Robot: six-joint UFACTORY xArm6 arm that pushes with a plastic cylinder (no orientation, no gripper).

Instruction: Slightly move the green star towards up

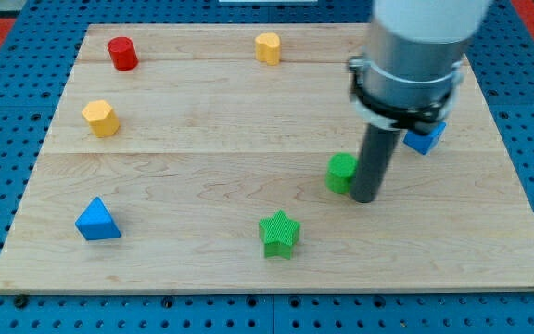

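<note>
The green star [280, 234] lies on the wooden board [202, 186], low and a little right of the middle. My tip [365, 198] stands on the board up and to the right of the star, well apart from it. The tip sits right next to a green block [341, 173], which is partly hidden behind the rod; whether they touch cannot be told.
A blue block [425, 136] lies at the right, partly hidden by the arm. A blue triangle [96, 220] lies at lower left, a yellow block [101, 118] at left, a red cylinder [122, 53] at top left, a yellow block [268, 47] at top middle.
</note>
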